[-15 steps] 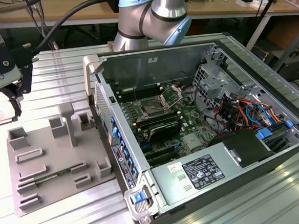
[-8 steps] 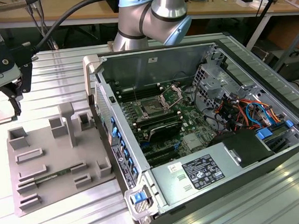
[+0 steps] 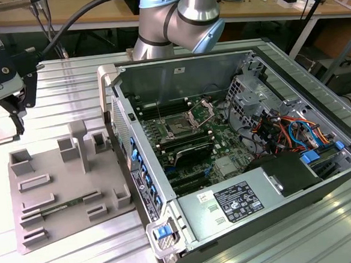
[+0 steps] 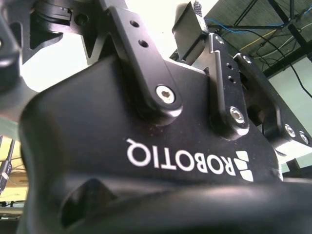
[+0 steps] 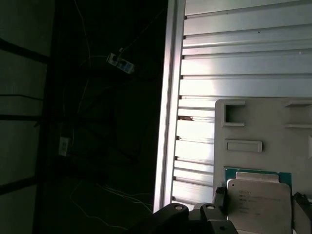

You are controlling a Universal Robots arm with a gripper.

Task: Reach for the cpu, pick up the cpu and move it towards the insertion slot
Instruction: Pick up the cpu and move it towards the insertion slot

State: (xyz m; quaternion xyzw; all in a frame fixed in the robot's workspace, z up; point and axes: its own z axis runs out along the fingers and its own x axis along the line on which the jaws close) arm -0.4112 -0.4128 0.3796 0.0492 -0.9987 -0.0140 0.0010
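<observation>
Cpu [image 5: 258, 207] sits clamped between the fingers [image 3: 17, 109] above the grey fixture plate [image 5: 263, 126] on the ribbed aluminium table [image 5: 234, 58], wooden workbench [image 3: 83, 17] behind.

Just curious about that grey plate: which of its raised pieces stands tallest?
The slim upright post in the exterior view: it rises well above the low frames around it on the plate.

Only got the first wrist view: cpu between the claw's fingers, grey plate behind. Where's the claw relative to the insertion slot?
Observer: Not over it. In the exterior view the claw that grips the cpu hangs over the ribbed table, at the exterior view's far left, by the grey plate.
Operator: Slot's where?
Observer: The insertion slot sits inside the open computer case, on the exterior view's right of the plate.
Operator: Frame up?
Observer: Yes, its metal frame stands tilted up, socket uncovered.
</observation>
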